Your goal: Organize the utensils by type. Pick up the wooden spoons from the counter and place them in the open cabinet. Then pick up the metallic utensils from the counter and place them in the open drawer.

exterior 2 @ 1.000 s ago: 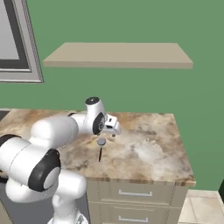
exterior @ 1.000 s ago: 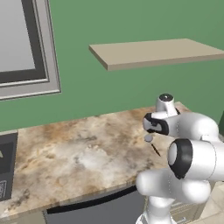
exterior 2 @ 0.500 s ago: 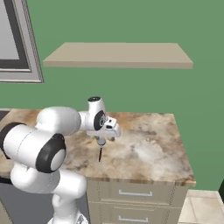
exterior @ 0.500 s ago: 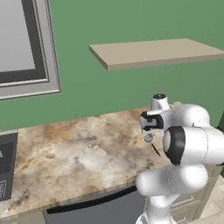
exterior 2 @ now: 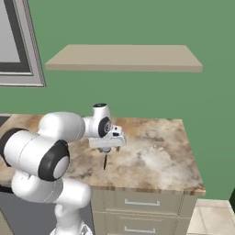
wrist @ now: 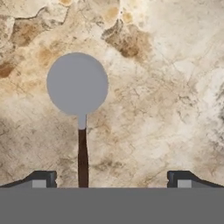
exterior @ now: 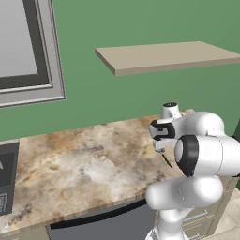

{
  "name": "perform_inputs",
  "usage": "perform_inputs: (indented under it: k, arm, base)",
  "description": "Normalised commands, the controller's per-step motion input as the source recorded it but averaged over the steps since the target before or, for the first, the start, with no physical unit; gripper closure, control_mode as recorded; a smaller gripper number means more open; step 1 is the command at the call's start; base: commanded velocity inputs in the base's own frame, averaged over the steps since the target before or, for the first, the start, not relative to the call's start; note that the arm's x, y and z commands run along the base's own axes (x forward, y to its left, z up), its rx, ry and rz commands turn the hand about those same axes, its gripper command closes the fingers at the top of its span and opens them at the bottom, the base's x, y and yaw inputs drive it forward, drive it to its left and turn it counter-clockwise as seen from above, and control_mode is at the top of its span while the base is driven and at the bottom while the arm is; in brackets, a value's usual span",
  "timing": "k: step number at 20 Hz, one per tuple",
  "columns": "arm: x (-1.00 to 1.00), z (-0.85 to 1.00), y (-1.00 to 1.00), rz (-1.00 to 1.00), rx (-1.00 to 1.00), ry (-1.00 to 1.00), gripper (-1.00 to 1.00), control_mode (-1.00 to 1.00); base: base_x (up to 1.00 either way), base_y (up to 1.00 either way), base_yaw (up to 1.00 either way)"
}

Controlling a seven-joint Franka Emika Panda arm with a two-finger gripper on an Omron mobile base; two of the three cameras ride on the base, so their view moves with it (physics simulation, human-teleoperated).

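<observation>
- Since a second ago, the arm's elbow has been swung forward, while the gripper (wrist: 112, 178) is kept over the same spot on the counter (exterior: 79, 164).
- Jaws are held wide apart, and nothing is gripped between them.
- Below the claw, in the hand view, a metal utensil (wrist: 78, 94) with a round grey head and thin black handle is seen lying flat on the marbled stone.
- Its handle is seen just beside the left fingertip (wrist: 41, 178); its head is well apart from the right one.
- From the base views, the utensil's dark handle (exterior 2: 105, 161) is seen near the counter's front edge, under the hand.
</observation>
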Motion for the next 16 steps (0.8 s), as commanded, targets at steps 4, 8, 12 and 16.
perform_inputs:
  k: [4, 8, 12, 16]
  arm:
    - [-0.36, -0.17, 0.01, 0.30, 0.02, 0.00, -1.00, -1.00]
    - [-0.13, -0.12, 0.24, 0.19, 0.06, 0.01, -1.00, -1.00]
    - [0.01, -0.22, 0.33, 0.16, 0.02, 0.04, -1.00, -1.00]
    - [0.05, -0.31, 0.06, 0.19, 0.00, 0.06, -1.00, -1.00]
  base:
    - [0.00, 0.00, 0.00]
    - [0.00, 0.00, 0.00]
    - [0.00, 0.00, 0.00]
    - [0.00, 0.00, 0.00]
